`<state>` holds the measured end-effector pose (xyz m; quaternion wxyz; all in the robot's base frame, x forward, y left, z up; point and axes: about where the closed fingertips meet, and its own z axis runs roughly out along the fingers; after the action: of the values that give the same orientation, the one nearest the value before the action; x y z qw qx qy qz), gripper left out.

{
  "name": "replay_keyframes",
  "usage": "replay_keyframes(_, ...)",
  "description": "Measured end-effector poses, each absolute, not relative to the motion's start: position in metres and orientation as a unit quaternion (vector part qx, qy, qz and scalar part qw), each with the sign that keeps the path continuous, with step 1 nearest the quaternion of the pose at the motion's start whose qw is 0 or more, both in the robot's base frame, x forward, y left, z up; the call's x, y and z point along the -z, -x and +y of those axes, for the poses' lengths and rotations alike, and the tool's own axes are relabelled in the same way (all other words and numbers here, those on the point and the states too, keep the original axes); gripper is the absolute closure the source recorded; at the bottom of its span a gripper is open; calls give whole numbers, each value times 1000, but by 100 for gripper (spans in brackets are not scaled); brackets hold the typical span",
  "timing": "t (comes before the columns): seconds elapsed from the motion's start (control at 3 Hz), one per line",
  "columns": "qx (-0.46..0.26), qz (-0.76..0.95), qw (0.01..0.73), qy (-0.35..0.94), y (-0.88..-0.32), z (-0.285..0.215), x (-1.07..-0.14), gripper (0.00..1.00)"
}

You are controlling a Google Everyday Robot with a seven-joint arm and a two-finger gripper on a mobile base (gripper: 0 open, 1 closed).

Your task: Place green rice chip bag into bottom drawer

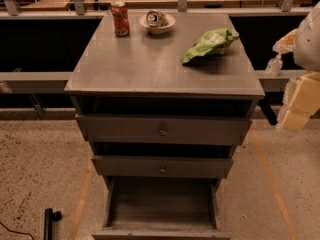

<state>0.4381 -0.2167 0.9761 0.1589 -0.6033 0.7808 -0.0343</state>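
Note:
The green rice chip bag [210, 43] lies on the right rear part of the grey cabinet top [150, 64], crinkled, with a white patch facing up. The bottom drawer [160, 203] is pulled out toward me and shows a bare grey inside. The two knobbed drawers above it are slightly out. My gripper [300, 103] hangs at the right edge of the view, beside and to the right of the cabinet, well above the height of its top. It is apart from the bag and holds nothing that I can see.
A red soda can [119, 18] stands at the back left of the top. A white bowl [157, 23] with a crushed can in it sits next to it. A black object [48, 221] lies on the floor at lower left. Rails run behind the cabinet.

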Motion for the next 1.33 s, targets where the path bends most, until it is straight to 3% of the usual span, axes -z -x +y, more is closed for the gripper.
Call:
replay_keyframes(0.33,34,781,159,603,-438,-217,-976,0)
replay_keyframes(0.67,21,778,214,590,-463,-215,-978,0)
replay_keyframes(1.0,-5,778,314,544,-537,-229,-982,0)
replay_keyframes(1.33,17,770,381,511,-617,-236,-979,0)
